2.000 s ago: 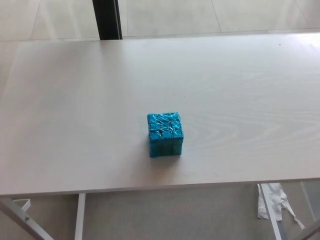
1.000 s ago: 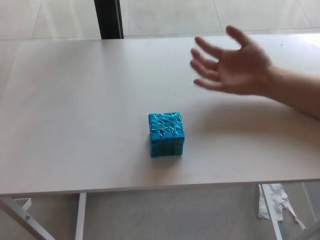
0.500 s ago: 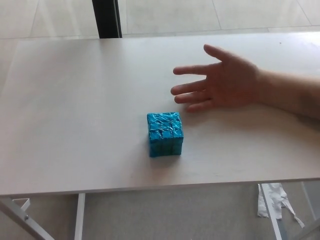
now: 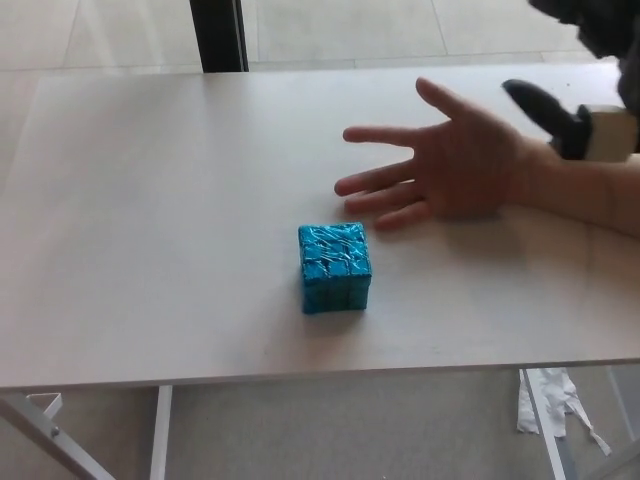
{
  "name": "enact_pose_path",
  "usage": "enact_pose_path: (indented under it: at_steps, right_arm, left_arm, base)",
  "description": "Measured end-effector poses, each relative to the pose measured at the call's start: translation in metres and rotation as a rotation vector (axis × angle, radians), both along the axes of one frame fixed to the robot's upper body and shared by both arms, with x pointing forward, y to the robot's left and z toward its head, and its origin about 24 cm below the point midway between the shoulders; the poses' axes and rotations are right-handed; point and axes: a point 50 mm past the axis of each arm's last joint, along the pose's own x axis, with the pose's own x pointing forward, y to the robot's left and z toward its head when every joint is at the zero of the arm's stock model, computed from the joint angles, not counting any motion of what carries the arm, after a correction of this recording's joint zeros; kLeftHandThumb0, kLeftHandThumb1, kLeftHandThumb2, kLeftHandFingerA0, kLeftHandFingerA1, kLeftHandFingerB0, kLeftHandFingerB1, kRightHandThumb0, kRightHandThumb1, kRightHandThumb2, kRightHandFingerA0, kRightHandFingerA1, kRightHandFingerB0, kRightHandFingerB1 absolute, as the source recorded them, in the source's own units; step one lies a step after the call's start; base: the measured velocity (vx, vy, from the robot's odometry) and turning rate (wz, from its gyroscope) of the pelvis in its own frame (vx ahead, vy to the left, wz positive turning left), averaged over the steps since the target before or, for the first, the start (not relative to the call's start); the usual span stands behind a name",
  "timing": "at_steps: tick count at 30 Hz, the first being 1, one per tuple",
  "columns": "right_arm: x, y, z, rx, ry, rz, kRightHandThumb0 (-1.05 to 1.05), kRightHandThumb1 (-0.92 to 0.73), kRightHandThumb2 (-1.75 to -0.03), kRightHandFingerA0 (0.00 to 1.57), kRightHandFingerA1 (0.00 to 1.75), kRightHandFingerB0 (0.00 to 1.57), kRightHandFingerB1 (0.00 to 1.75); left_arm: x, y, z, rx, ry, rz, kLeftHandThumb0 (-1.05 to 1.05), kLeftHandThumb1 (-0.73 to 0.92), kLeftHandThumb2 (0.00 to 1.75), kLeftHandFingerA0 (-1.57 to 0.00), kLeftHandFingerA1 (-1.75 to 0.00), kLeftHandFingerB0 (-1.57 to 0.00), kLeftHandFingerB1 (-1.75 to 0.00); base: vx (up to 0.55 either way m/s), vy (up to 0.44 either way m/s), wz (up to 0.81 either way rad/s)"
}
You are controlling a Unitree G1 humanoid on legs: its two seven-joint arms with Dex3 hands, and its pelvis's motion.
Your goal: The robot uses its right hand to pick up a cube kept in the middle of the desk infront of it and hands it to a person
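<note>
Teal cube (image 4: 335,267) (glossy, gridded), pale woodgrain desk (image 4: 150,220).

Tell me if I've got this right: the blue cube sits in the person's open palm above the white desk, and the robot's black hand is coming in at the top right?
Not quite. In the head view the blue cube sits on the white desk, apart from the person's open palm, which holds nothing. The rest is right: the robot's black hand is coming in at the top right.
</note>
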Motion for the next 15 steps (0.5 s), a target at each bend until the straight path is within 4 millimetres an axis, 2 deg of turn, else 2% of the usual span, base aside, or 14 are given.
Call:
enact_pose_path:
  at_steps: [1, 2, 3, 4, 5, 6, 7, 11, 12, 13, 15]
  right_arm:
    - [0.001, 0.005, -0.001, -0.014, 0.005, 0.011, -0.79, -0.45, -0.87, 0.23, 0.59, 0.17, 0.46]
    - [0.002, 0.014, -0.004, -0.044, 0.016, 0.032, -0.79, -0.46, -0.87, 0.23, 0.58, 0.18, 0.46]
    - [0.003, 0.02, -0.005, -0.063, 0.021, 0.044, -0.79, -0.46, -0.87, 0.23, 0.58, 0.18, 0.46]
    - [0.004, 0.027, -0.008, -0.095, 0.028, 0.061, -0.78, -0.46, -0.87, 0.24, 0.58, 0.17, 0.45]
    - [0.004, 0.032, -0.01, -0.118, 0.034, 0.072, -0.77, -0.46, -0.87, 0.23, 0.57, 0.17, 0.44]
    - [0.005, 0.038, -0.012, -0.147, 0.041, 0.083, -0.77, -0.45, -0.85, 0.24, 0.57, 0.21, 0.45]
    - [0.006, 0.043, -0.014, -0.175, 0.048, 0.093, -0.77, -0.57, -0.58, 0.29, 0.52, 0.27, 0.35]
    - [0.01, 0.06, -0.025, -0.285, 0.074, 0.121, -0.75, -0.57, -0.58, 0.29, 0.53, 0.29, 0.36]
    - [0.01, 0.063, -0.027, -0.313, 0.08, 0.127, -0.76, -0.45, -0.85, 0.26, 0.58, 0.23, 0.47]
    - [0.011, 0.066, -0.03, -0.336, 0.086, 0.131, -0.75, -0.57, -0.58, 0.3, 0.56, 0.3, 0.37]
    - [0.013, 0.073, -0.038, -0.399, 0.103, 0.138, -0.76, -0.58, -0.59, 0.29, 0.56, 0.29, 0.37]
  left_arm:
    - [0.0, 0.0, 0.0, 0.0, 0.0, 0.0, -0.65, 0.58, 0.58, -0.61, -0.53, -0.55, -0.42]
    - [0.001, 0.0, 0.0, 0.0, -0.002, 0.0, -0.66, 0.46, 0.86, -0.54, -0.62, -0.48, -0.55]
    - [0.001, 0.0, 0.0, 0.0, -0.002, -0.001, -0.66, 0.46, 0.86, -0.54, -0.62, -0.48, -0.55]
    - [0.001, 0.0, 0.0, 0.0, -0.003, -0.001, -0.64, 0.58, 0.58, -0.6, -0.54, -0.54, -0.42]
    - [0.002, 0.0, 0.0, 0.0, -0.004, -0.001, -0.66, 0.57, 0.57, -0.6, -0.56, -0.55, -0.43]
    - [0.002, 0.0, 0.0, 0.0, -0.004, -0.001, -0.66, 0.45, 0.86, -0.55, -0.63, -0.5, -0.55]
    - [0.002, 0.0, 0.0, 0.0, -0.004, -0.001, -0.66, 0.58, 0.58, -0.6, -0.55, -0.54, -0.42]
    - [0.003, 0.0, 0.0, 0.0, -0.006, -0.002, -0.64, 0.58, 0.58, -0.6, -0.56, -0.56, -0.44]
    - [0.003, 0.0, 0.0, 0.0, -0.007, -0.002, -0.66, 0.57, 0.58, -0.58, -0.56, -0.56, -0.44]
    - [0.003, 0.0, 0.0, 0.0, -0.007, -0.002, -0.64, 0.57, 0.58, -0.59, -0.55, -0.58, -0.44]
    - [0.003, 0.0, 0.0, 0.0, -0.008, -0.003, -0.64, 0.58, 0.58, -0.58, -0.55, -0.58, -0.44]
  base:
    - [0.0, 0.0, 0.0]
    - [0.0, 0.0, 0.0]
    - [0.0, 0.0, 0.0]
    - [0.0, 0.0, 0.0]
    - [0.0, 0.0, 0.0]
    - [0.0, 0.0, 0.0]
    - [0.0, 0.0, 0.0]
    - [0.0, 0.0, 0.0]
    - [0.0, 0.0, 0.0]
    - [0.0, 0.0, 0.0]
    - [0.0, 0.0, 0.0]
